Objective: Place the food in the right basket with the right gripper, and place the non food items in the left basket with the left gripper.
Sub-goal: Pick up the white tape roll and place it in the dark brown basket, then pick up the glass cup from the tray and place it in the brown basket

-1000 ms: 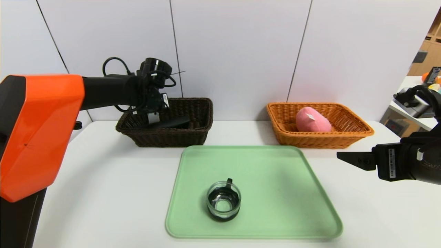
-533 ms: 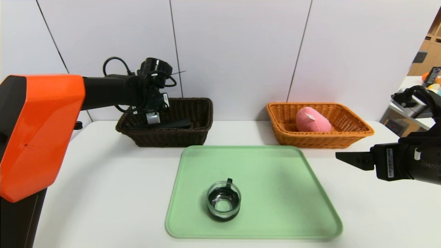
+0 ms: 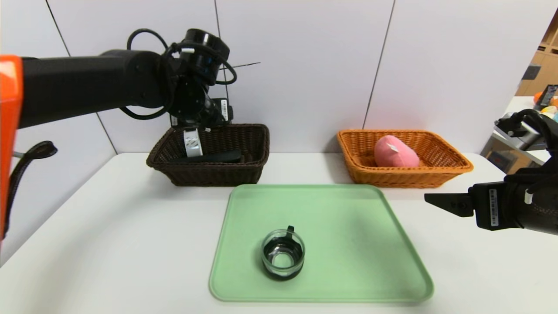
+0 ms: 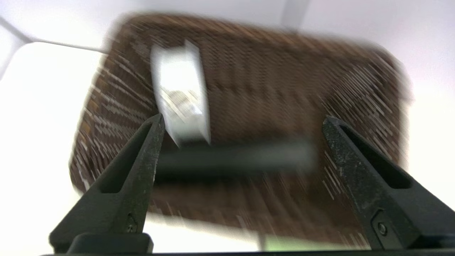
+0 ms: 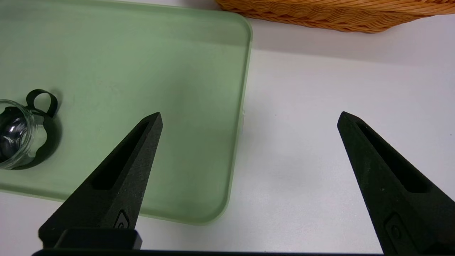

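The dark brown left basket holds the long black case and the white spool, which stands on edge. My left gripper hovers open just above them, holding nothing. The pink plush peach lies in the orange-tan right basket. The small glass cup with its black handle stands on the green tray. My right gripper is open and empty, well above the table by the tray's right edge.
Both baskets sit at the back of the white table against the wall, with the tray in front between them. A side table with clutter stands beyond the right arm.
My left arm has risen up out of the dark basket, its jaws have spread wider, and the white spool has stayed in the basket. The right arm has barely moved.
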You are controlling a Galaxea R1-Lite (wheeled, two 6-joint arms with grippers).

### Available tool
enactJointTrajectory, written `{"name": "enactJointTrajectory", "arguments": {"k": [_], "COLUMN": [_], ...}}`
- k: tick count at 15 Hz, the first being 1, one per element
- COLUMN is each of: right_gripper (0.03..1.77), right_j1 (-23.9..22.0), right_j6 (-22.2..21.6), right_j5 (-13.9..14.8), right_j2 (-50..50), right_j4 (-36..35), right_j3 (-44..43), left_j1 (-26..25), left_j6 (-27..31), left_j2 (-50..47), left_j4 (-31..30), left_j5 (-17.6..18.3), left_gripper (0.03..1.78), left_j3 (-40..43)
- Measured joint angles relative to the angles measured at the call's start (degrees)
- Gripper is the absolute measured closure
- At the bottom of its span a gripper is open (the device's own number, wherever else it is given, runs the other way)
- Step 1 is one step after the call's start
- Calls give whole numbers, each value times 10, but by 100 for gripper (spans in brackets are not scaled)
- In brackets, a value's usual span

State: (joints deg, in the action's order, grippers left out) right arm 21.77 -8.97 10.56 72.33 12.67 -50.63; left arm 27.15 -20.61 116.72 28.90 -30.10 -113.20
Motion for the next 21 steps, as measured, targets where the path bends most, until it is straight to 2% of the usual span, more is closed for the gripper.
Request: {"name": "enactJointTrajectory", "arguments": {"k": [3, 6, 8, 11, 13, 15, 21], "right_gripper": [10, 10, 10, 10, 10, 10, 10], "right_j1": [0, 0, 0, 0, 0, 1, 0], "right_j6": [-1, -2, -1, 0, 1, 0, -1], "right_j5": [0, 0, 1, 1, 1, 1, 2], "right_j2": [-6, -18, -26, -31, -32, -31, -31], "right_j4": [0, 0, 0, 0, 0, 0, 0], "right_j3": [3, 17, 28, 37, 38, 39, 39], "left_j1": [65, 111, 130, 151, 161, 169, 210], "left_j6": [-2, -15, -40, -90, -99, -103, -152], "left_j2": [-49, -77, -86, -90, -90, -87, -47], "left_j4": [114, 188, 231, 289, 329, 343, 354], "left_j5": [35, 59, 79, 138, 168, 189, 210], "left_gripper": [19, 17, 15, 14, 14, 13, 12], "left_j3": [0, 1, 1, 1, 1, 1, 2]}}
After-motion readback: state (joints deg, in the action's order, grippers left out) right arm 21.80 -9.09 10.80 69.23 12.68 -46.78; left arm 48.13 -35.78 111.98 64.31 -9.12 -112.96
